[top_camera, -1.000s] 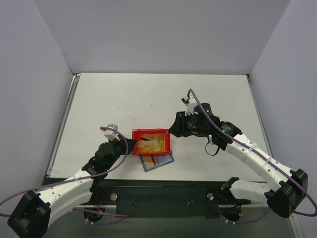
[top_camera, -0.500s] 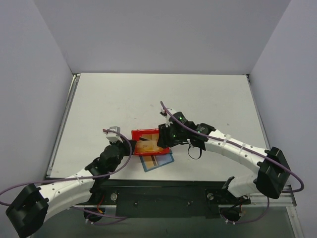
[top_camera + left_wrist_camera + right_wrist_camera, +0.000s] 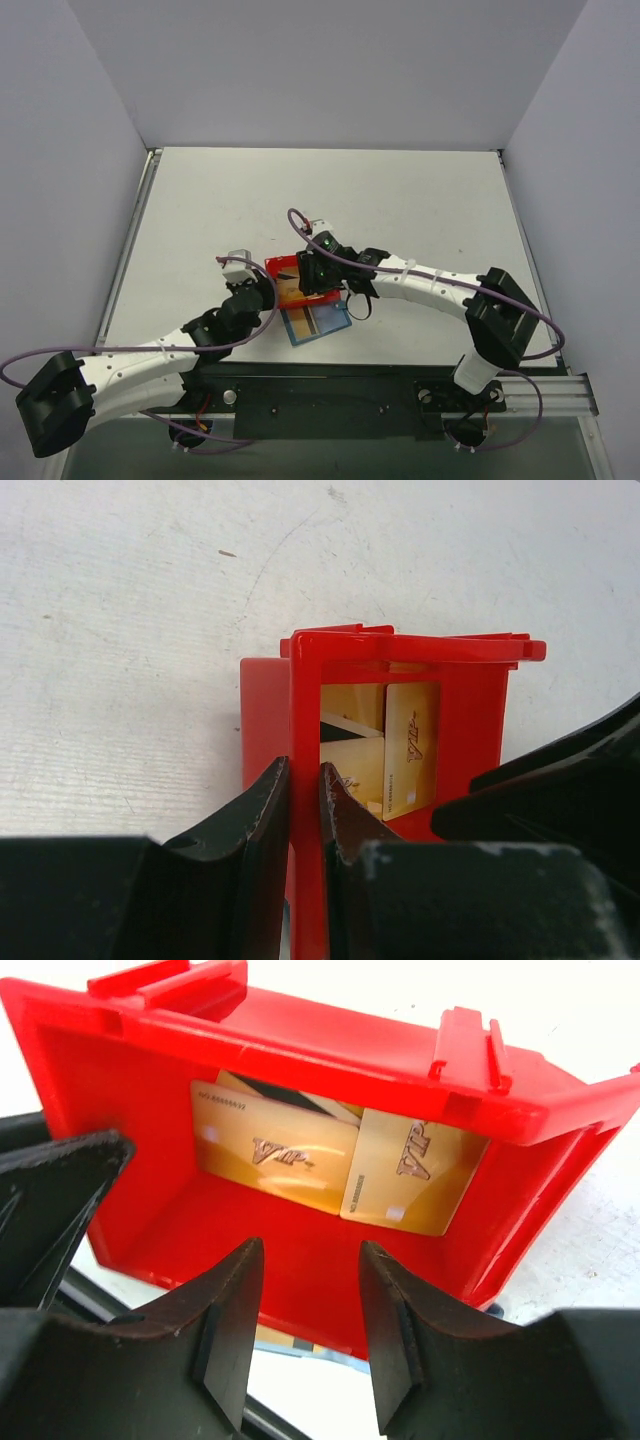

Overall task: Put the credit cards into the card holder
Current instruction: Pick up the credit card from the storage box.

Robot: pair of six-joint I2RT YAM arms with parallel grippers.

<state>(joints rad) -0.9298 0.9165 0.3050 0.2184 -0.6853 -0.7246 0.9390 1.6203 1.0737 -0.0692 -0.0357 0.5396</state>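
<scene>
Two gold-tan credit cards (image 3: 280, 1152) lie inside a red plastic bin (image 3: 330, 1060); they also show in the left wrist view (image 3: 410, 745). My left gripper (image 3: 305, 810) is shut on the bin's left wall (image 3: 305, 710), at the bin's left side in the top view (image 3: 268, 292). My right gripper (image 3: 310, 1290) is open and empty, its fingers over the bin's near rim, and it covers much of the bin from above (image 3: 318, 278). The teal-blue card holder (image 3: 340, 320) lies open just in front of the bin, with a gold card with a dark stripe (image 3: 310, 322) on it.
The red bin (image 3: 285, 270) is held up above the white table (image 3: 420, 190) near its front edge. Both arms crowd round it, and the right arm (image 3: 430, 285) stretches across from the right. The dark base rail (image 3: 330, 395) runs along the near edge.
My right arm has swung left from beyond the bin's right side until its gripper is over the bin. My left gripper has stayed at the bin's left wall.
</scene>
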